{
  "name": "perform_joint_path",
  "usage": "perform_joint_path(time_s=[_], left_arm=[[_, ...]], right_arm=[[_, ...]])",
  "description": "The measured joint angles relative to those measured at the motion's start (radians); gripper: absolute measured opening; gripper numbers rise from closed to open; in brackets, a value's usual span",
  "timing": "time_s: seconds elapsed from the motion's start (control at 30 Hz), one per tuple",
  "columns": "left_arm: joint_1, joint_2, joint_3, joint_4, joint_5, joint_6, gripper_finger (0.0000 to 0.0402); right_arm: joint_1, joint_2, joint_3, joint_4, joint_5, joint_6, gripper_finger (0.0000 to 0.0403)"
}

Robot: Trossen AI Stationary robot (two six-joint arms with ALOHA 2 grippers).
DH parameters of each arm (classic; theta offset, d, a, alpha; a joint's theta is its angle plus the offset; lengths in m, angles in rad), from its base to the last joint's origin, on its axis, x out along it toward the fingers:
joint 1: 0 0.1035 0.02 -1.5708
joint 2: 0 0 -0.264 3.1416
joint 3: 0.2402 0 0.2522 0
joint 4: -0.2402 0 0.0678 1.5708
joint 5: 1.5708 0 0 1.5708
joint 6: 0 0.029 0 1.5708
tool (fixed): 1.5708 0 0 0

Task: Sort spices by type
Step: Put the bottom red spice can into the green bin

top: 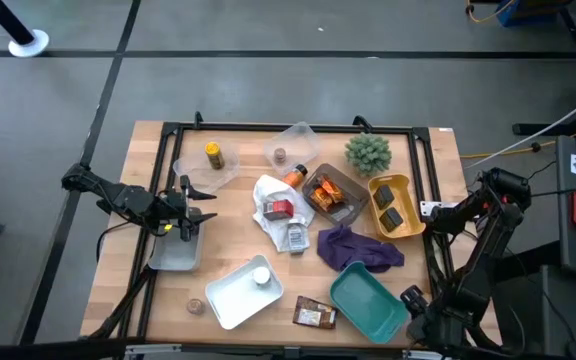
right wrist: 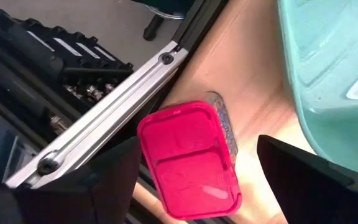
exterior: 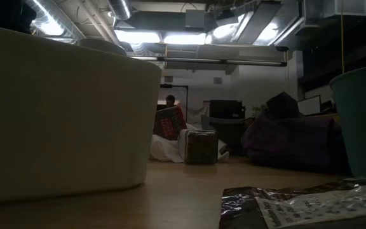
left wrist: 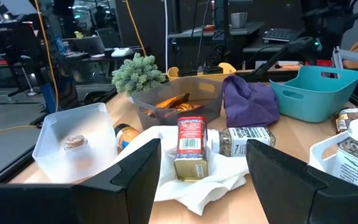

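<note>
— Which arm is closer to the next spice?

— The right gripper (right wrist: 191, 180), low at the table's front right corner beside the teal bin (top: 368, 300). In its wrist view a red-lidded spice container (right wrist: 188, 158) lies directly between the two dark fingers (right wrist: 312, 183), which stand wide with nothing held. It sits on the wood between the aluminium frame rail (right wrist: 104, 118) and the teal bin, touching neither finger.

— How does its long axis run?

— Roughly along the line of approach, so the fingers face its two long sides and would likely close across the narrow width. The rail is just beside it, which may crowd the finger on that side.

— And the left arm?

— The left gripper (left wrist: 201, 171) hovers over the grey tray (top: 176, 250) at the table's left, fingers also spread and empty. Ahead of it a red spice box (left wrist: 190, 146) stands upright on the white cloth (left wrist: 185, 183), with a speckled jar (left wrist: 244, 140) lying on its side just beside it. A white-capped jar (top: 260, 275) already sits in the white tray (top: 230, 295).
</note>
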Motion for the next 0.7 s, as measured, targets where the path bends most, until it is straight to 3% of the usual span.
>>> perform_joint_path(time_s=[0.7], left_arm=[[0.0,0.0,0.0,0.0,0.0,0.005,0.0224]], right_arm=[[0.0,0.001,0.0,0.019,-0.088,-0.005,0.0319]])
